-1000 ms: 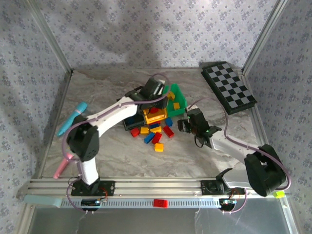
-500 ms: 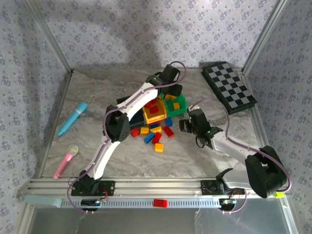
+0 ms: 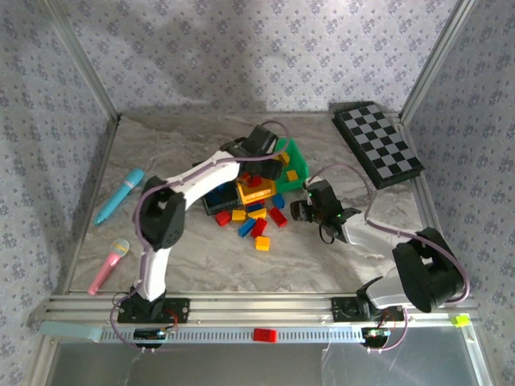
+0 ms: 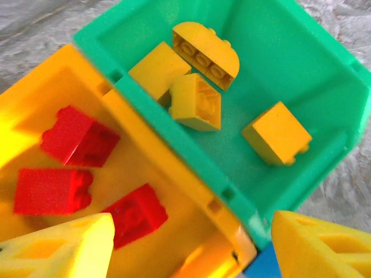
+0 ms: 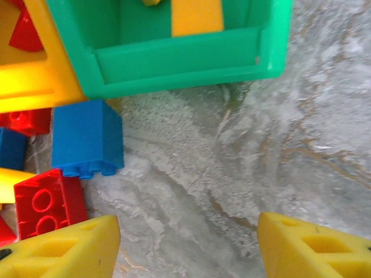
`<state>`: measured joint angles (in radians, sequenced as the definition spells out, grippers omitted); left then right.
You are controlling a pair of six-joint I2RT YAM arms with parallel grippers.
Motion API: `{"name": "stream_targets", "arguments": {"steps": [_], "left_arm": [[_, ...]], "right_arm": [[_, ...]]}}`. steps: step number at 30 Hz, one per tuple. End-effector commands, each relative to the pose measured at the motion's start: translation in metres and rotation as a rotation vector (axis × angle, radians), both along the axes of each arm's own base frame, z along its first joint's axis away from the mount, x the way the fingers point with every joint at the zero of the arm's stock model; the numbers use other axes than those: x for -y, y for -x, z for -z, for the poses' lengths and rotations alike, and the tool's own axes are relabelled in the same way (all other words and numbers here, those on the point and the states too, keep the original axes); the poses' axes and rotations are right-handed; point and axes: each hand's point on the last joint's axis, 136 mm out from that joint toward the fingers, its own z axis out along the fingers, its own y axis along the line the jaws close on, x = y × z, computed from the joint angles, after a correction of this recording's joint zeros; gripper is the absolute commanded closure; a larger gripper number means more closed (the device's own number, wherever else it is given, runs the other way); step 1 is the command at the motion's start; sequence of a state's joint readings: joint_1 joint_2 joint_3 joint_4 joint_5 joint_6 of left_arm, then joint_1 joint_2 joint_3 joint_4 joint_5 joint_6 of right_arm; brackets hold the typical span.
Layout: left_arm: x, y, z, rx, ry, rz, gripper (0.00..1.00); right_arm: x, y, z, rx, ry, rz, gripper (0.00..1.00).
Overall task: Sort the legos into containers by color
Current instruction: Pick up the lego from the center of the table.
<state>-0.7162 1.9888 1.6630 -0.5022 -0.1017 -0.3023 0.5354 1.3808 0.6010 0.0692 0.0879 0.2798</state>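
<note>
Both extended, left claw (image 4: 191,246) over green bin (image 4: 261,69)

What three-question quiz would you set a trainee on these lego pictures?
1. How many red bricks show in the yellow bin, left wrist view?
2. True or false: the green bin is empty.
3. The blue brick near the right gripper lies: A in a bin; B on the table; C in its grip.
Key: 1 three; 2 false, it holds yellow bricks; 3 B.
</note>
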Motion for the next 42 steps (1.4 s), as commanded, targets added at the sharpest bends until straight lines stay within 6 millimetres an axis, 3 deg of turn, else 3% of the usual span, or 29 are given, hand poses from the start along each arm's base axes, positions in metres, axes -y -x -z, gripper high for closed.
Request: {"name": "stream_targets", "arguments": {"steps": [1,10,21,26,30,34,42], "left_arm": [[-0.002,0.001,-0.044,0.142,0.110,-0.033,0.28],[-0.051,0.048,-0.039,0.213,0.116,-0.104,0.28],[-0.123,0.089,-0.023,0.273,0.076,-0.257,0.25],[-0.147,0.097,-0.014,0.269,0.049,-0.311,0.25],[-0.156,0.104,-0.008,0.259,0.040,-0.322,0.25],[-0.163,0.107,-0.004,0.254,0.034,-0.333,0.26],[-0.167,0.110,0.008,0.235,0.046,-0.341,0.26]], "right_arm": [[-0.031,-0.003,-0.012,0.021,-0.080,-0.087,0.34],[-0.079,0.017,0.005,-0.013,-0.040,-0.224,0.34],[-0.082,0.015,0.029,-0.074,0.042,-0.214,0.38],[-0.087,0.015,0.042,-0.101,0.066,-0.217,0.47],[-0.091,0.017,0.042,-0.096,0.068,-0.217,0.59],[-0.090,0.021,0.037,-0.079,0.074,-0.204,0.64],[-0.093,0.017,-0.007,0.008,0.056,-0.180,0.66]]}}
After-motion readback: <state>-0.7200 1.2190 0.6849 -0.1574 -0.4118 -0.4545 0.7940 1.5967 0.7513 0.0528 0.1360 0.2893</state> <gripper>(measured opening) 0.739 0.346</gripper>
